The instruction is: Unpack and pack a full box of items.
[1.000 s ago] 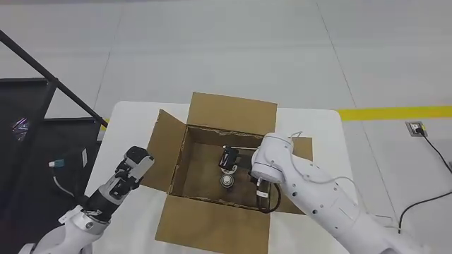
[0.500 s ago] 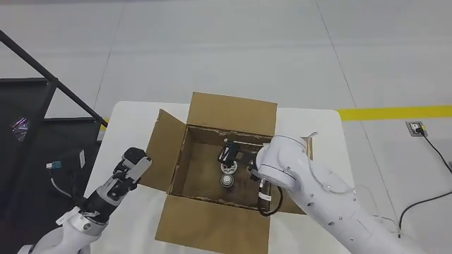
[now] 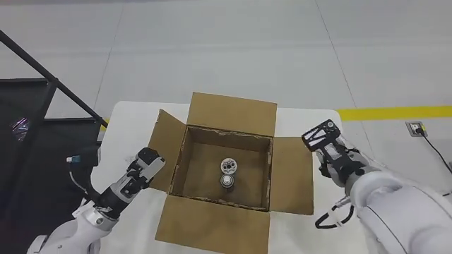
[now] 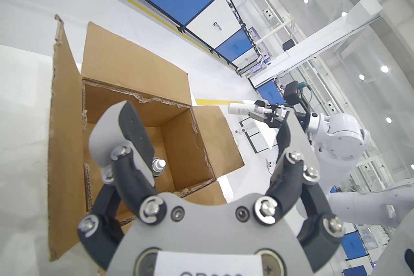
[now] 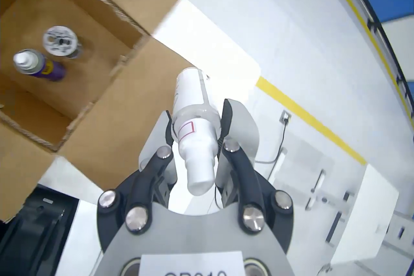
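Observation:
The open cardboard box (image 3: 229, 113) stands on the white table (image 3: 127, 123) with its flaps spread out. Inside it stand a purple bottle (image 5: 36, 65) with a white cap and a round white-topped item (image 5: 60, 41). My right gripper (image 5: 196, 118) is shut on a white bottle (image 5: 192, 102) and holds it in the air past the box's right flap (image 3: 291, 176). My left gripper (image 4: 210, 131) is open with nothing between its fingers. It hovers by the left flap (image 3: 164, 148), facing the box.
A black rack and a slanted black pole (image 3: 49, 77) stand off the table's left side. Bare tabletop lies to the left of the box and along the far right. A cable (image 3: 424, 162) runs across the floor at the right.
My right arm has come up out of the box and swung to the right with the white bottle. My left gripper has edged closer to the left flap.

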Tool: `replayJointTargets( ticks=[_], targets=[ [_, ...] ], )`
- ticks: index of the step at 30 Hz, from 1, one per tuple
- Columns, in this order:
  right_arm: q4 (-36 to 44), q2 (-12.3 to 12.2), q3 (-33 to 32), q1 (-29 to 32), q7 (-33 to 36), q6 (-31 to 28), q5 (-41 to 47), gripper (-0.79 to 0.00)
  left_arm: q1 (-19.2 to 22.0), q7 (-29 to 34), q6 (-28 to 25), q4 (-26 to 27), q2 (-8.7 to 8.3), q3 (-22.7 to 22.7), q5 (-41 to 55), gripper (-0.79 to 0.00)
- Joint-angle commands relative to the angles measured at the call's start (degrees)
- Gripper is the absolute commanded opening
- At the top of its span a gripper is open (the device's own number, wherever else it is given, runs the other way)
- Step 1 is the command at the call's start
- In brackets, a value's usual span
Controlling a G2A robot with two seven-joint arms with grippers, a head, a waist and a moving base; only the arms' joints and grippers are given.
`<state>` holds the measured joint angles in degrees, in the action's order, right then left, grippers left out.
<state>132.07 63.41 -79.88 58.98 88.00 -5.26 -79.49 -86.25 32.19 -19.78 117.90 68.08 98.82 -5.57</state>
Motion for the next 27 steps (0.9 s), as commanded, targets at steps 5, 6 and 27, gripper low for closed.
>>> replayJointTargets(
  ticks=[5, 6, 27],
  targets=[
    [-9.7, -1.0, -5.9, 2.3, 0.0, -0.2, 2.7, -0.785, -0.2, 0.1, -0.9, -1.4, -0.22, 0.0, 0.8, 0.0],
    [-11.6, -1.1, -5.7, 1.8, 0.0, -0.4, 4.2, -0.785, -0.2, 0.2, -0.9, -1.5, -0.26, 0.0, 1.0, 0.0],
    [-49.5, -0.5, 8.9, -18.7, -0.4, -0.2, 8.5, -0.785, -1.2, -1.1, 1.0, -1.8, -0.92, 0.0, -0.1, 0.0]
  ],
)
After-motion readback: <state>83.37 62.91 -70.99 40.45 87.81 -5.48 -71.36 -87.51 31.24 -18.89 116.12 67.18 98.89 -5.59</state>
